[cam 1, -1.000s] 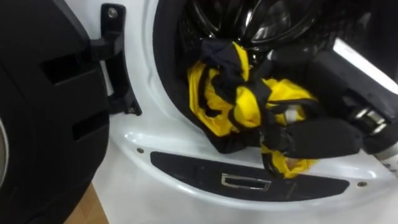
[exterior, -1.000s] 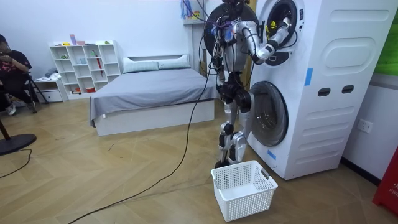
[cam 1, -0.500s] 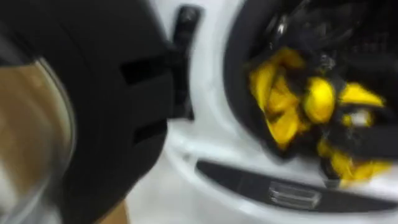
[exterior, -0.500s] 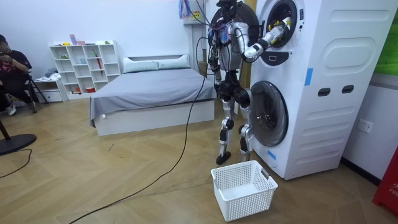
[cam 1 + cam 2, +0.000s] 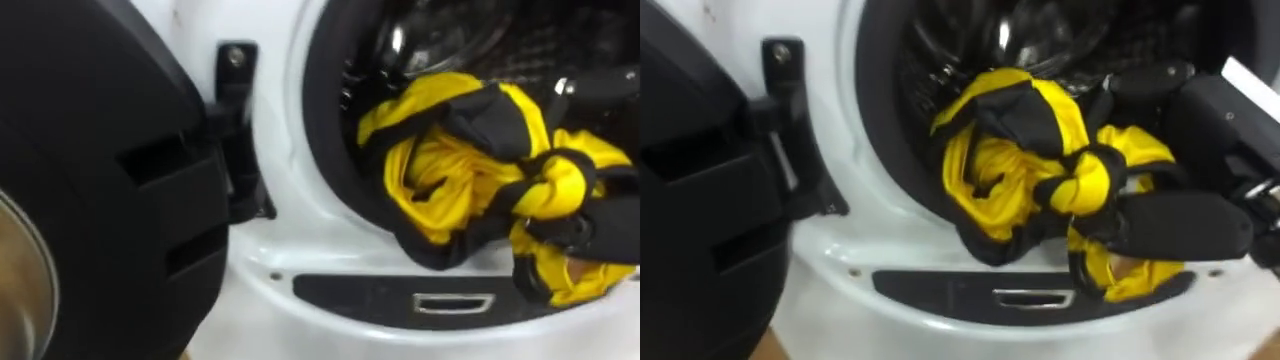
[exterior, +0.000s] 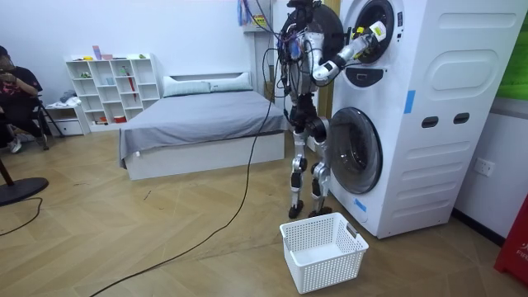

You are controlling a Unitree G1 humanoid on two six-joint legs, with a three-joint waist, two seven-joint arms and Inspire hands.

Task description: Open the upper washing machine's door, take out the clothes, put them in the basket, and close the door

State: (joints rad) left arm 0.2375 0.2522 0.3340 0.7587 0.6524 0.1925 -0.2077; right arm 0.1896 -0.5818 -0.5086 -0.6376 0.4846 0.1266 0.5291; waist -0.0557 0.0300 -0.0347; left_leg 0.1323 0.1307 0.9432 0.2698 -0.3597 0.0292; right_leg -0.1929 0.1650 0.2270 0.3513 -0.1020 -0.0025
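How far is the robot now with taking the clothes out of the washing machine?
Done: the door is open. In hand: the right hand grips the yellow and black garment at the drum's mouth. Left: pulling it clear and probably into the white basket, which looks empty.

Lit brightly and evenly from overhead in the room view, with a soft sheen on the wooden floor (image 6: 124, 206) and scarcely any shadow around the white basket (image 6: 323, 252). Dimmer up close. Deep shadow inside the drum (image 5: 1040, 30) above the right hand (image 5: 1180, 225), broken by small white glints off the metal. Full light on the yellow and black garment (image 5: 990, 170) just left of the hand. Pale glare on the white machine front (image 5: 290, 250) below and left of it. Near-black, almost featureless door (image 5: 90, 200) far left of the hand.
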